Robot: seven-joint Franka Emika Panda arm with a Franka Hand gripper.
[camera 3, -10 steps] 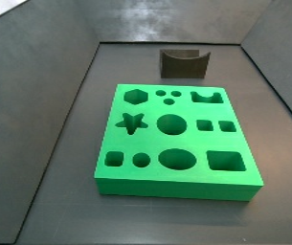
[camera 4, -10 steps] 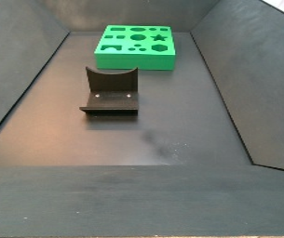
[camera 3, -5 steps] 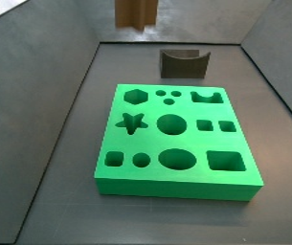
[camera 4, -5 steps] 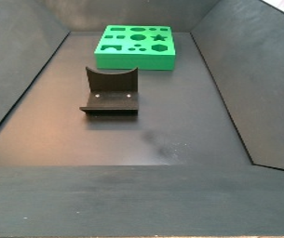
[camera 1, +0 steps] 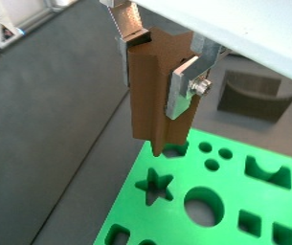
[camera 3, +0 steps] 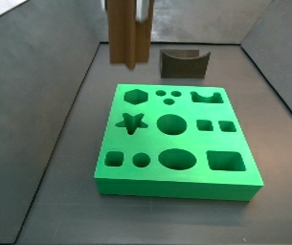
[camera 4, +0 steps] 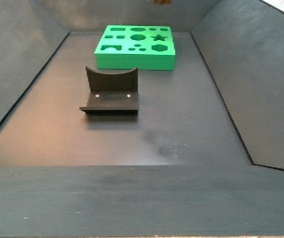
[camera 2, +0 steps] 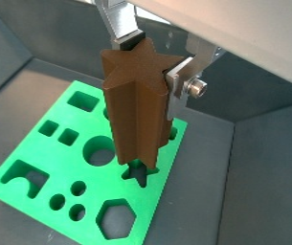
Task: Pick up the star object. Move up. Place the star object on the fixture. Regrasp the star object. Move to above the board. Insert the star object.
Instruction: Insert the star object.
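The star object (camera 1: pixel 155 91), a long brown star-profiled prism, hangs upright with my gripper (camera 1: pixel 157 65) shut on its upper part, silver fingers on opposite sides. Both wrist views show it over the green board (camera 1: pixel 237 187). Its lower end hovers above the board near the star-shaped hole (camera 2: pixel 135 176), not touching. In a side view the star object (camera 3: pixel 129 33) hangs from the top edge, above the far left of the board (camera 3: pixel 174 144), with the hole (camera 3: pixel 133 122) lower in the picture. The fixture (camera 3: pixel 184 63) stands bare behind the board.
The board (camera 4: pixel 138 46) has several other cut-outs: hexagon, circles, squares, oval. The fixture (camera 4: pixel 111 90) rests on the dark floor, apart from the board. Sloped dark walls enclose the floor on all sides.
The star object has come down into a side view from the top edge, lower than half a second ago. Board and fixture have not moved.
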